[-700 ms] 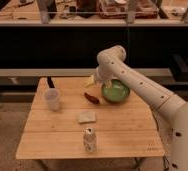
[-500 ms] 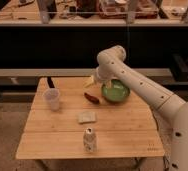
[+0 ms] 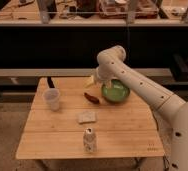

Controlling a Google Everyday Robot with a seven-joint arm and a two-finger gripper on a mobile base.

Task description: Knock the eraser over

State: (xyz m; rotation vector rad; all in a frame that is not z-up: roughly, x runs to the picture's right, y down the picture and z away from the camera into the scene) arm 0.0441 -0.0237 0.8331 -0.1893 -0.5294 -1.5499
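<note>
A white robot arm reaches over a wooden table (image 3: 127,131), its gripper (image 3: 91,81) poised at 12 o'clock near the far edge; it is open. The eraser (image 3: 50,82) stands upright at 10 o'clock, well apart from the gripper, just behind a translucent cup (image 3: 52,98). A green bowl (image 3: 116,92) sits at 2 o'clock, with a reddish-brown item (image 3: 91,97) beside it. A beige pad (image 3: 86,117) lies at centre, and a pale bottle (image 3: 89,140) stands at 6 o'clock. Its label is unreadable.
</note>
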